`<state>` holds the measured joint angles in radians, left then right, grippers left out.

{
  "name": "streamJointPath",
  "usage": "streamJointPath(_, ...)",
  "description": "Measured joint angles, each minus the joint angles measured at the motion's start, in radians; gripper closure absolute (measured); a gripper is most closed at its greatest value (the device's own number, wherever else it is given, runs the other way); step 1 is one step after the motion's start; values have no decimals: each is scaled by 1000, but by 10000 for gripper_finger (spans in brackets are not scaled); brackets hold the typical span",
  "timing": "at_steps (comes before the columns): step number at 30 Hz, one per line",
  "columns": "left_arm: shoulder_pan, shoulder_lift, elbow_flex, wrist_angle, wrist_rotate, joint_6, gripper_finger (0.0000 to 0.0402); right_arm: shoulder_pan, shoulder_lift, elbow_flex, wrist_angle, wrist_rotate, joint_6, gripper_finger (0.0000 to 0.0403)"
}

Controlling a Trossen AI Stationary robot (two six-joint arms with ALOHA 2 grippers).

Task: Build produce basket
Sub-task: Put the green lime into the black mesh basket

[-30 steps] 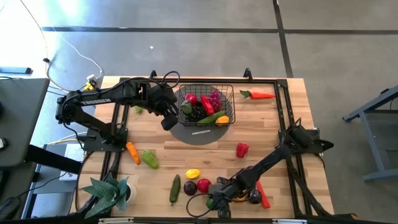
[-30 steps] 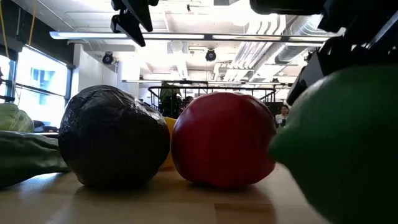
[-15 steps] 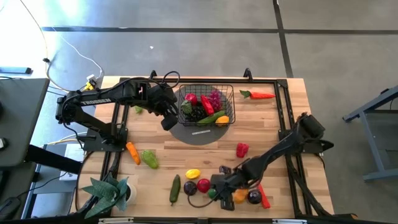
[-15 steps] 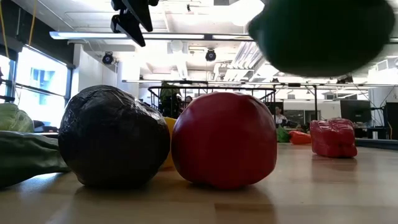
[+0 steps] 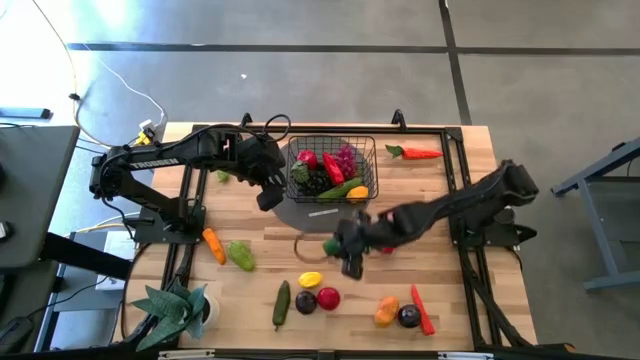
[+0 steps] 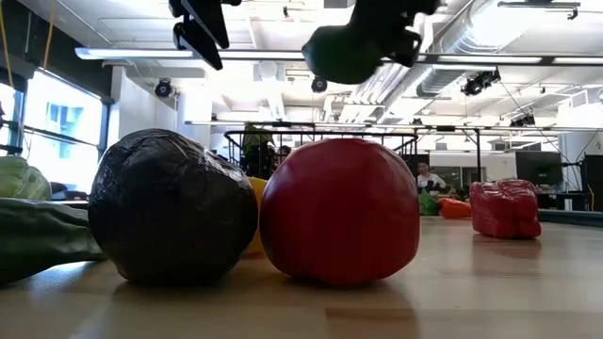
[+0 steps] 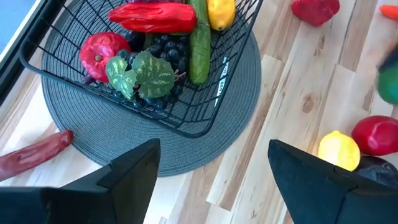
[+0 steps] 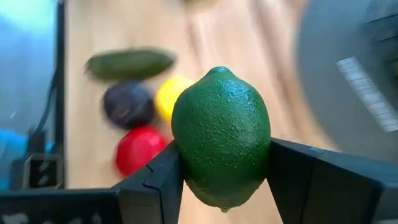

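The black wire basket (image 5: 372, 165) stands on a round grey mat (image 5: 300, 215) at the table's far middle. It holds a red pepper, grapes, a cucumber and other toy produce, which also show in the left wrist view (image 7: 155, 68). My right gripper (image 5: 342, 250) is shut on a green lime (image 8: 221, 137), in the air just on the near side of the mat. The lime also shows high up in the low view (image 6: 353, 52). My left gripper (image 5: 268, 195) hangs open and empty beside the basket's left side, above the mat's edge (image 7: 211, 180). My right gripper pinches the lime's two opposite sides (image 8: 180, 149) at its middle, between its two fingers (image 8: 149, 186). The arm reaches in from the table's right. The lime is lifted clear of the table, its pointed ends free above and below the fingers.
Loose produce lies along the near part of the table: cucumber (image 5: 282, 302), lemon (image 5: 311, 280), plum (image 5: 306, 301), red apple (image 5: 328, 297), an orange fruit (image 5: 386, 312), red chili (image 5: 423, 310). A carrot (image 5: 213, 244) and green pepper (image 5: 241, 256) lie left. A potted plant (image 5: 175, 308) stands near left.
My right gripper has risen from the table's near edge with the green lime, lifting it clear. It has then carried it toward the far edge and a little left, up to the mat in front of the basket.
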<state>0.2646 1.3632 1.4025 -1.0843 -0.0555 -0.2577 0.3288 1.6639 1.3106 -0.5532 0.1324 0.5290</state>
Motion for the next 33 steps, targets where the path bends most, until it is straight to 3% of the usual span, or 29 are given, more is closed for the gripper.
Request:
streamJointPath(9, -20, 0, 0, 17, 18, 10, 112, -221, -112, 0, -67, 74, -62, 244)
streamJointPath(20, -85, 0, 0, 42, 19, 7, 112, -460, -139, 0, -99, 72, -138, 241)
streamJointPath(33, -201, 0, 0, 43, 19, 16, 112, -572, -139, 0, -110, 54, -164, 152)
